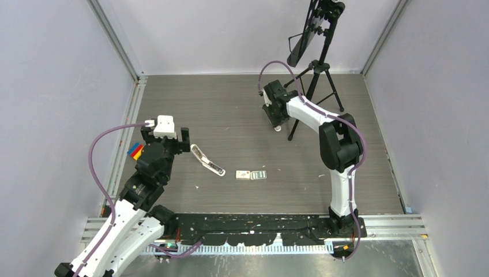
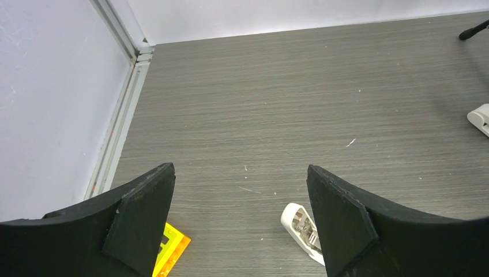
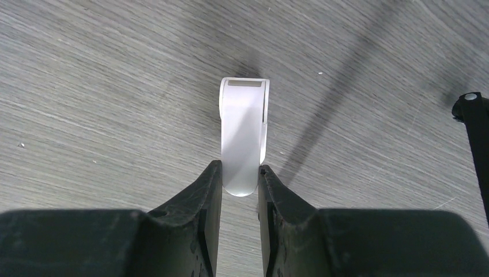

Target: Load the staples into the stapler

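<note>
The stapler (image 1: 207, 161), long, slim and white, lies open on the grey table with its silver channel facing up. In the left wrist view its end (image 2: 300, 225) shows beside my right finger. The staples' white box marked red (image 1: 243, 175) and the grey tray (image 1: 259, 174) lie just right of it. My left gripper (image 1: 168, 144) (image 2: 241, 173) is open and empty, just left of the stapler. My right gripper (image 1: 275, 118) (image 3: 239, 170) is far back, shut on the sides of a short stubby white stapler (image 3: 244, 135).
A black tripod (image 1: 314, 86) with a dark panel stands at the back right, one foot (image 3: 476, 115) close to my right gripper. A coloured block (image 1: 135, 151) (image 2: 170, 254) lies to the left of my left gripper. Metal rails and walls bound the table.
</note>
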Robot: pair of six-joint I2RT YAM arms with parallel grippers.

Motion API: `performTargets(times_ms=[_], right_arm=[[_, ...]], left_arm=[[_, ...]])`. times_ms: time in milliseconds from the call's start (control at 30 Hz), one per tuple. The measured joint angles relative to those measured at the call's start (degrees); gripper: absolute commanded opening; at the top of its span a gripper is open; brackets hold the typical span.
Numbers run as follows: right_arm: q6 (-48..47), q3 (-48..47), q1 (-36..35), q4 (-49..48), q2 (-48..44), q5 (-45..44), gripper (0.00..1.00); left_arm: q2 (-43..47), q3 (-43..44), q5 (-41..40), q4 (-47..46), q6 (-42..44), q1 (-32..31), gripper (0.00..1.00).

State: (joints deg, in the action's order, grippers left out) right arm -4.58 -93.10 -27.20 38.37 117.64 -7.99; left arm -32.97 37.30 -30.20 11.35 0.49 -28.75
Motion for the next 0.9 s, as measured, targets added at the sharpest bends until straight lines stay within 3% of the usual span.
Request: performTargets(times_ms=[600,667,900], right_arm=[[-1.05,-0.20,0.33,-1.27,1.01,0.94,0.41],[-0.66,-0.17,0.33,-1.22,0.76,1.18,0.47],[5.86,5.49,-0.07,-1.33,-10.16,1.88,0.57]], left_arm=[[0.02,0.00,1.09,0.02,0.00,0.00,0.86],[0.20,0.00,1.31,0.04,0.00,0.00,0.86],[0.98,0.00,1.95,0.09,-0.98,0.00,0.86]])
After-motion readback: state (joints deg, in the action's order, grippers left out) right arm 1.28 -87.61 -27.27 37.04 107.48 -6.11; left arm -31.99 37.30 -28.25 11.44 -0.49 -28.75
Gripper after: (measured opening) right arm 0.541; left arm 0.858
